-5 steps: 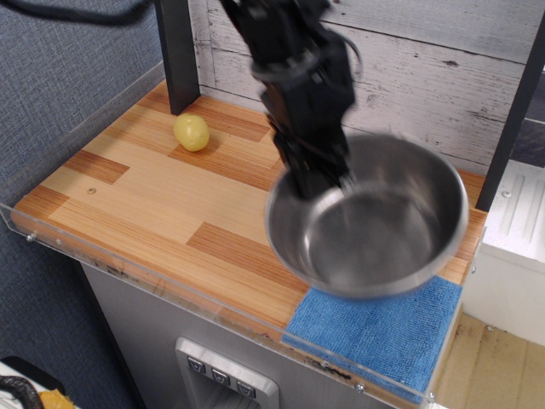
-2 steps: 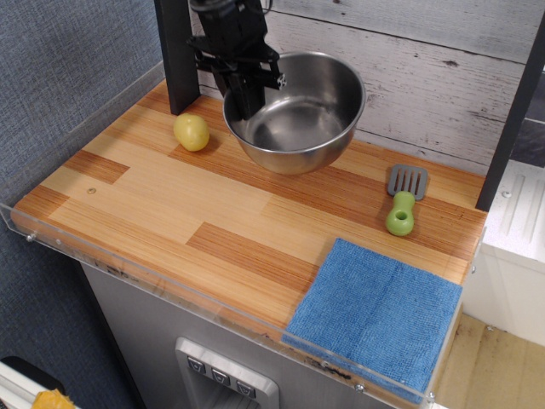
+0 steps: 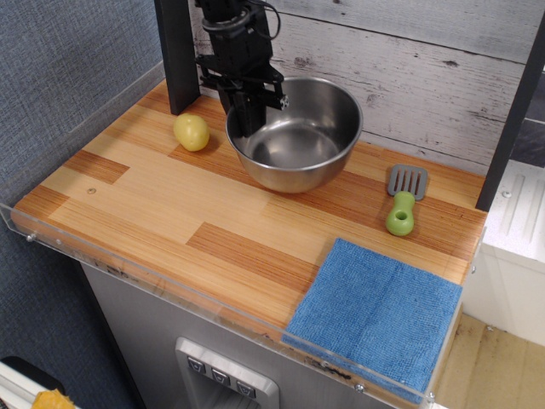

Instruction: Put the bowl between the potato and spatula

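Observation:
The shiny steel bowl (image 3: 298,136) sits low at the back of the wooden table, between the pale yellow potato (image 3: 191,132) on its left and the spatula (image 3: 404,200) with a grey slotted head and lime-green handle on its right. My black gripper (image 3: 243,115) comes down from the top and is shut on the bowl's left rim. I cannot tell whether the bowl's base touches the wood.
A blue cloth (image 3: 379,311) lies at the front right corner. A dark post (image 3: 176,51) stands at the back left, to the left of the gripper. A clear plastic lip (image 3: 170,285) runs along the table's front edge. A white plank wall (image 3: 426,60) closes the back.
The gripper carried the bowl from the front right, above the cloth, to the back between potato and spatula, then lowered it slightly. The spatula came into view.

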